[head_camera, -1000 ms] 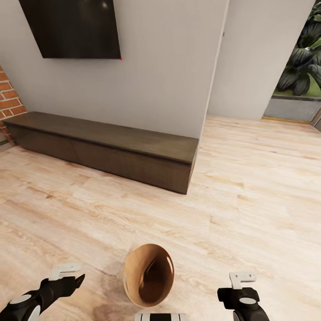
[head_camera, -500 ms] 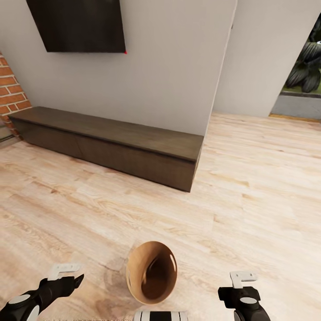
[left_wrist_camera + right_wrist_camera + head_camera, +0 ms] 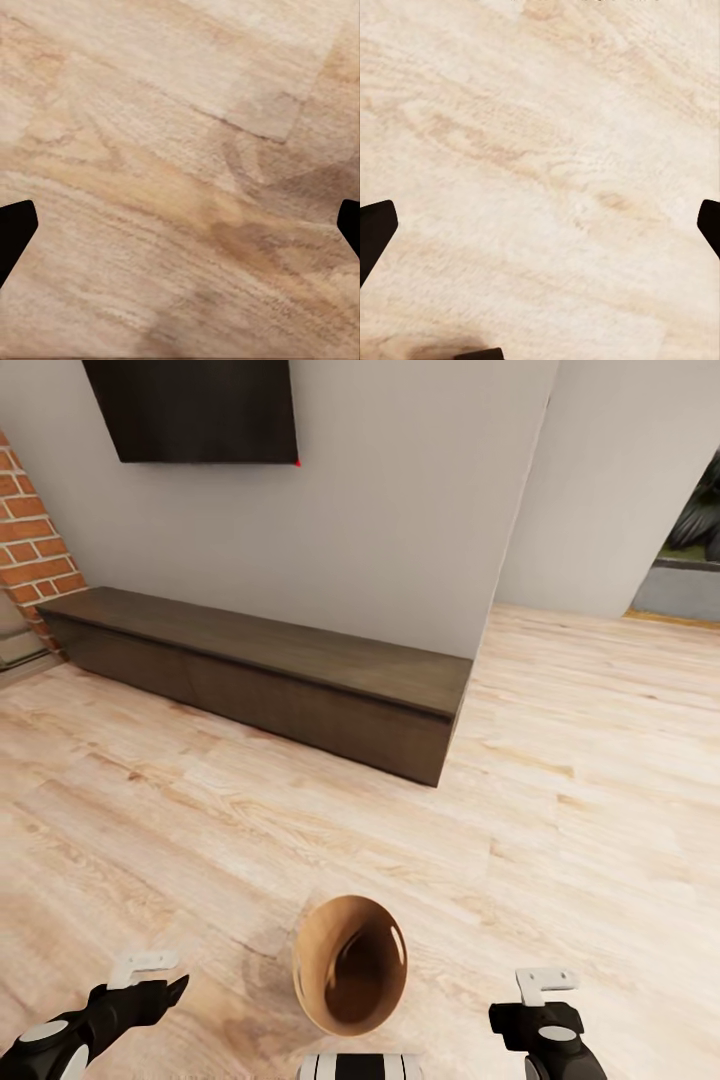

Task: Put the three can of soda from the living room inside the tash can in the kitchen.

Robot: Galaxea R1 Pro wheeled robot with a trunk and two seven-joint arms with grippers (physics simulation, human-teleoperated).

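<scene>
one tash can (image 3: 350,965) is on record, seated upright on the floor in front of our base between the two arms, its mouth facing up toward the head camera and its interior dark brown with no can visible inside, though the lower part is shadowed. zero soda cans appear in any current view, so we cannot place them. two grippers are counted: the left gripper (image 3: 150,980) and the right gripper (image 3: 540,995), each held low and well apart from the bucket on its own side. in the wrist views the dark fingertips (image 3: 15,225) of the left and those of the right (image 3: 375,225) sit at opposite margins with bare plank floor (image 3: 250,830) between them, so we judge both pincers spread apart and carrying nothing. further count: one long dark bench (image 3: 270,680) against the wall, one wall tv (image 3: 200,410) above it, one strip of red brick (image 3: 30,550) beside the bench's far end. we judge the step in hand to be travel through the living room in search of the cans. to do it well we advise gentle base motion so the bucket does not tip, arms kept tucked, and the bench corner given a wide berth.
</scene>
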